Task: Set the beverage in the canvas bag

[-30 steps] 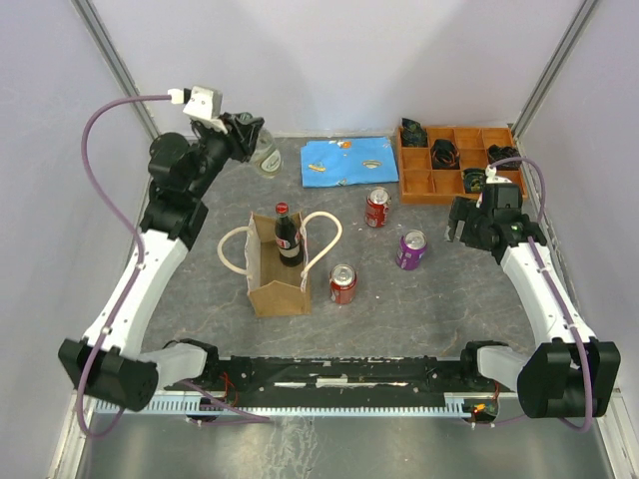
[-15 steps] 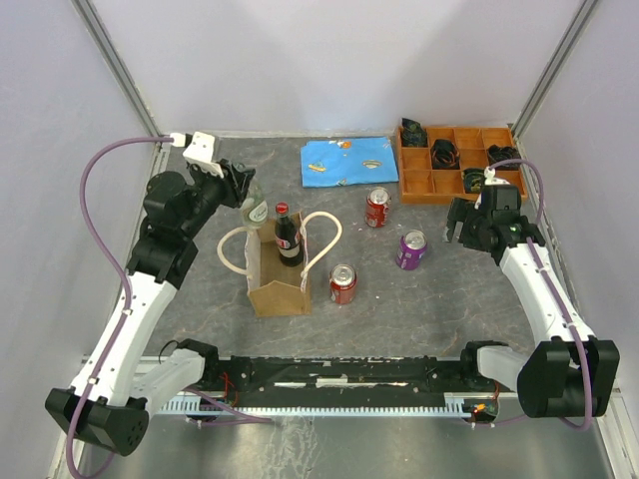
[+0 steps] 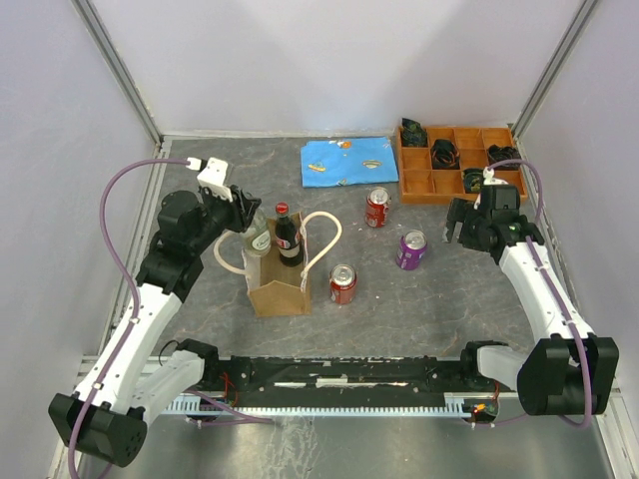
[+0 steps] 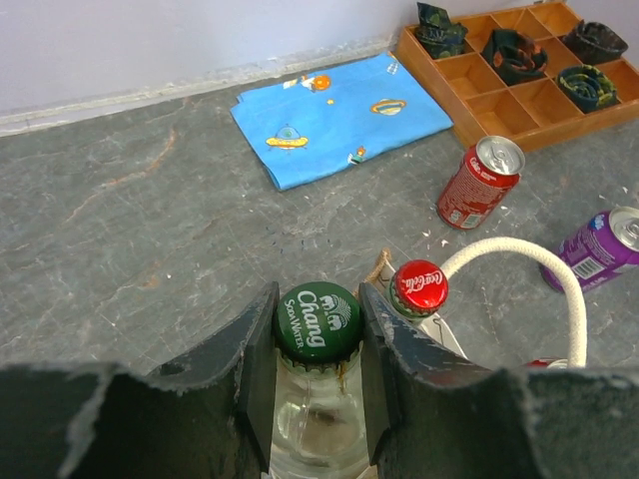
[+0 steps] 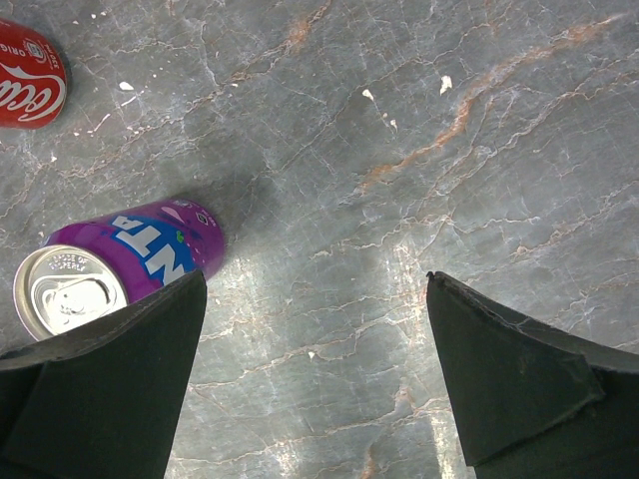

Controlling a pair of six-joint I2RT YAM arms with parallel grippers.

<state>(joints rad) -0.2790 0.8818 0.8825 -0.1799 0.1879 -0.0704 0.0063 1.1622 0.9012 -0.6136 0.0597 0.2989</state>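
My left gripper (image 4: 318,299) is shut on the neck of a clear glass soda-water bottle (image 4: 318,321) with a green cap. In the top view that bottle (image 3: 261,239) hangs tilted at the left end of the canvas bag's (image 3: 278,291) open mouth, with my left gripper (image 3: 248,213) just above it. A cola bottle (image 3: 288,236) with a red cap (image 4: 418,287) stands inside the bag. The bag's cream handle (image 4: 539,261) loops to the right. Off to the right of a purple can (image 5: 120,261), my right gripper (image 5: 315,281) hangs open over bare table.
Two red cans (image 3: 377,207) (image 3: 342,283) and the purple can (image 3: 411,248) stand right of the bag. A blue cloth (image 3: 349,161) and a wooden compartment tray (image 3: 417,186) with dark items lie at the back. Walls close in both sides.
My left arm has swung from the back left corner forward and down to the bag, carrying the green-capped bottle to the bag's mouth. The right arm has stayed still.
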